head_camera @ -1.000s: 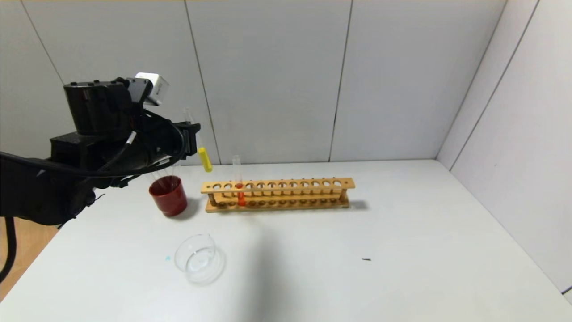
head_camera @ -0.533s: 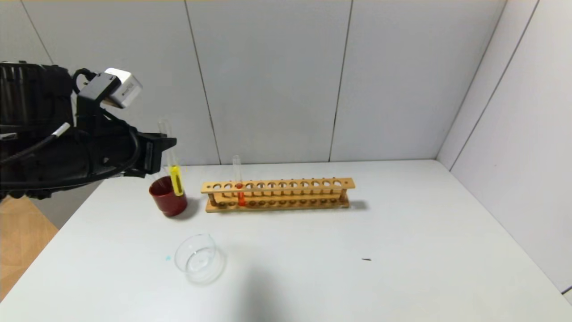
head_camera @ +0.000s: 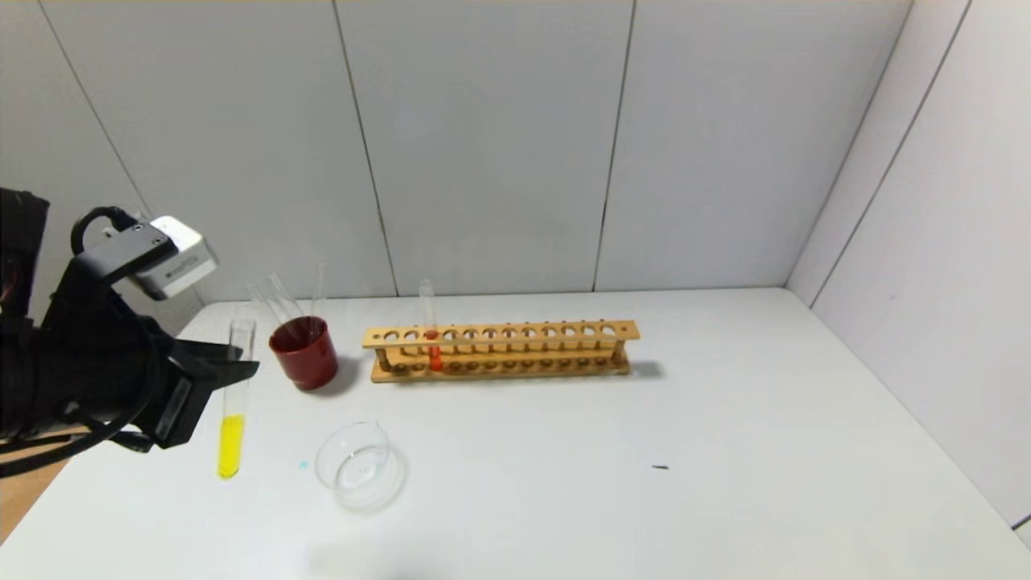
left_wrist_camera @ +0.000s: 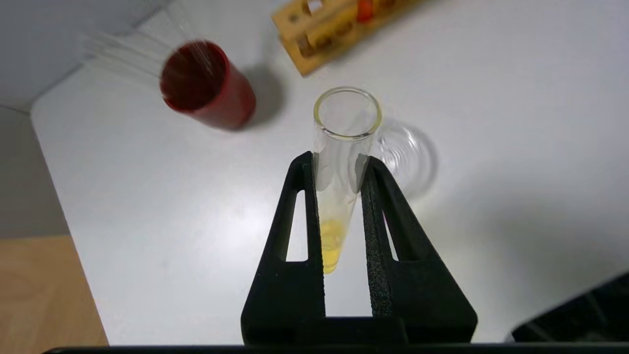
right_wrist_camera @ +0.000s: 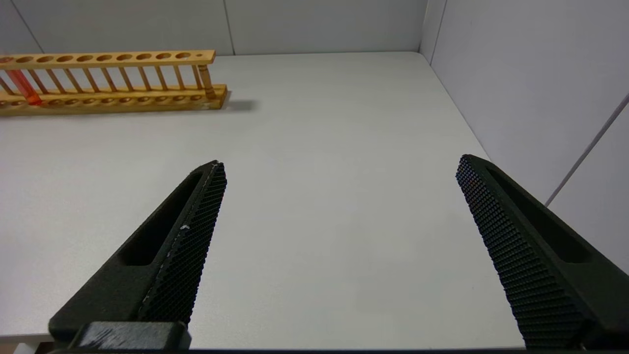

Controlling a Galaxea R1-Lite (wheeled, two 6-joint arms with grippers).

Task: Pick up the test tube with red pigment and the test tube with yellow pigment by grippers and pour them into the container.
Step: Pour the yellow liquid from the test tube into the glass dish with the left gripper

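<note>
Left gripper [head_camera: 233, 372]: at the left edge of the head view, low, its fingers clamped on the yellow tube [head_camera: 232, 427], which stood upright with its yellow liquid at the bottom.
Dish [head_camera: 355, 466]: lower centre-left of the head view, on the white table [head_camera: 644, 483], just right of the held tube and apart from it.
Right gripper [right_wrist_camera: 339, 169]: seen only in its wrist view, fingers spread wide over bare table.
Red cup [head_camera: 304, 352]: behind the dish, with clear tubes leaning in it.
Rack [head_camera: 501, 350]: mid-frame, right of the cup.
Red tube [head_camera: 430, 337]: upright in a slot near the rack's left end.
</note>
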